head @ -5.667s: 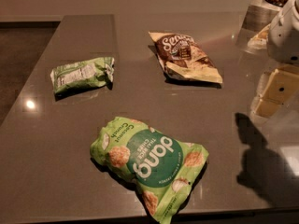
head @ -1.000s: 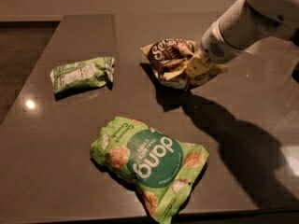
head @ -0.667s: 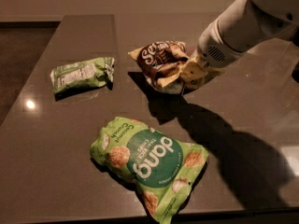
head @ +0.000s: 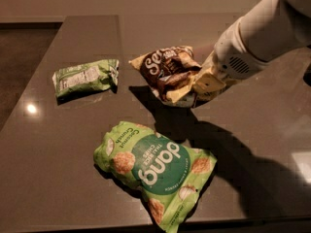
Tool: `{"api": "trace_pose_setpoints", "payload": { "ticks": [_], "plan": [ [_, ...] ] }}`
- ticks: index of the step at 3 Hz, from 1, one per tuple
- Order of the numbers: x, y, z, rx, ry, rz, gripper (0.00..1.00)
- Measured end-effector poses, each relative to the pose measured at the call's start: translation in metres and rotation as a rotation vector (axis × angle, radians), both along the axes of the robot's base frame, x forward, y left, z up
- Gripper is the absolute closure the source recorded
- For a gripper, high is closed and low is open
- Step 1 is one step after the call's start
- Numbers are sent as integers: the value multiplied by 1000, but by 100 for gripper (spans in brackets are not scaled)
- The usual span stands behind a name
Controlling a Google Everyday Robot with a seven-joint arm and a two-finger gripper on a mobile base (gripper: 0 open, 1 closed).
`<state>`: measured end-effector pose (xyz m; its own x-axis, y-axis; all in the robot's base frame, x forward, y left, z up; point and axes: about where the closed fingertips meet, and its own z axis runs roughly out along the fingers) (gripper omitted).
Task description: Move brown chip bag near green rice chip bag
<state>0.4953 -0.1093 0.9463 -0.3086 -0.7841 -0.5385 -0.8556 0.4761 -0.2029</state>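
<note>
The brown chip bag (head: 167, 69), dark brown and cream-yellow with white lettering, is crumpled and lifted off the grey table (head: 58, 149) near its middle. My gripper (head: 197, 86) comes in from the upper right on a white arm and is partly open at the bag's right side. The green rice chip bag (head: 155, 171), bright green with a "dang" circle, lies flat at the table's front, below and slightly left of the brown bag, apart from it.
A smaller pale green bag (head: 85, 77) with a white label lies at the left middle of the table. The table's front edge runs just below the green rice chip bag. The arm's shadow falls across the right half.
The gripper has carried the brown chip bag further left and toward the front, closer to the green rice chip bag. Both green bags have stayed put.
</note>
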Motion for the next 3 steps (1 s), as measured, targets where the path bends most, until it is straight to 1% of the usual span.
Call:
{"api": "trace_pose_setpoints", "payload": {
  "ticks": [1,2,3],
  "plan": [
    [-19,-8,5,19,-44,15,36],
    [-22,-9,7,21,-53,22,13],
    [-23,-8,8,20,-56,23,0]
  ]
}}
